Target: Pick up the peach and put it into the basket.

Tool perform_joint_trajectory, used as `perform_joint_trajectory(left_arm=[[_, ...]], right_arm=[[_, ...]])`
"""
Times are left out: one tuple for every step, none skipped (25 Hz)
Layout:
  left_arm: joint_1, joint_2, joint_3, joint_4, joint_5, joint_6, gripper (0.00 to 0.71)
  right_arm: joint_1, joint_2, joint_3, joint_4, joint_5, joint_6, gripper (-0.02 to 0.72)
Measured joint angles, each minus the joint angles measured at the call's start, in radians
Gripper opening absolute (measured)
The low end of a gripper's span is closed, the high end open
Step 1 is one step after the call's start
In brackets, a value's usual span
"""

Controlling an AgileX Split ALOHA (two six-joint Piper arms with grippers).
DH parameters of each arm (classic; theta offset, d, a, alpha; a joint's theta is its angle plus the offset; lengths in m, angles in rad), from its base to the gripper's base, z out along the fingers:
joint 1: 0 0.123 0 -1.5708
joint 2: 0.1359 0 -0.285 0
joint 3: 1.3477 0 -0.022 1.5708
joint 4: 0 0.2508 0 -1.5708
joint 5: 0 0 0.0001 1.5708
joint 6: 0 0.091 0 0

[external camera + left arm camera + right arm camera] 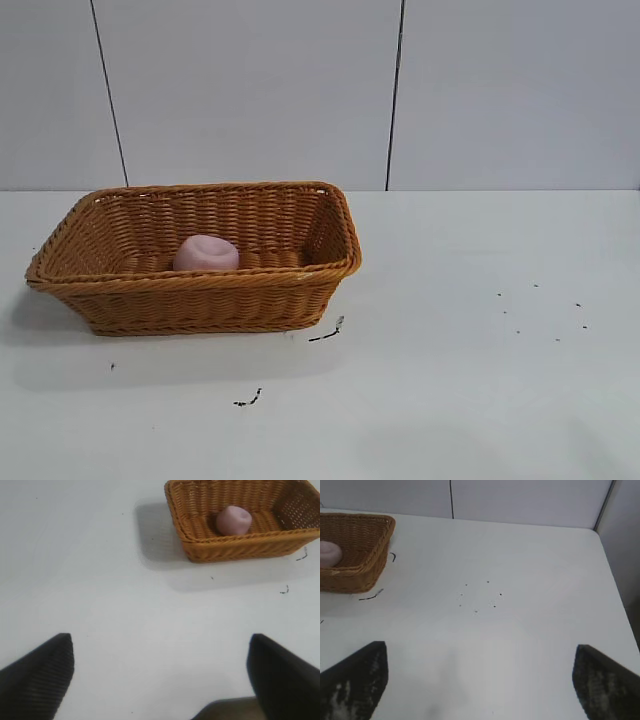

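Observation:
The pale pink peach (pixel 206 253) lies inside the orange-brown wicker basket (pixel 200 300), on its floor toward the left half. Both wrist views show it there too: the peach (pixel 233 520) in the basket (pixel 235 547), and the peach (pixel 329 554) at the picture's edge in the basket (pixel 365 565). My left gripper (pixel 161 652) hangs open over bare table, well away from the basket, nothing between its fingers. My right gripper (pixel 481 660) is open too, over bare table far from the basket. Neither arm appears in the exterior view.
The basket stands on a white table (pixel 450 300) at its left. Small dark specks (pixel 545 310) dot the right part, and dark scraps (pixel 328 333) lie by the basket's front corner. A grey panelled wall (pixel 300 90) closes the back.

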Motion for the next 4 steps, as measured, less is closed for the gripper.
perform_joint_trajectory(left_arm=[[0.000,0.000,0.000,0.000,0.000,0.000,0.692],[0.000,0.000,0.000,0.000,0.000,0.000,0.692],[0.000,0.000,0.000,0.000,0.000,0.000,0.692],[0.000,0.000,0.000,0.000,0.000,0.000,0.692]], right_arm=[[0.000,0.000,0.000,0.000,0.000,0.000,0.689],[0.000,0.000,0.000,0.000,0.000,0.000,0.689],[0.000,0.000,0.000,0.000,0.000,0.000,0.689],[0.000,0.000,0.000,0.000,0.000,0.000,0.689]])
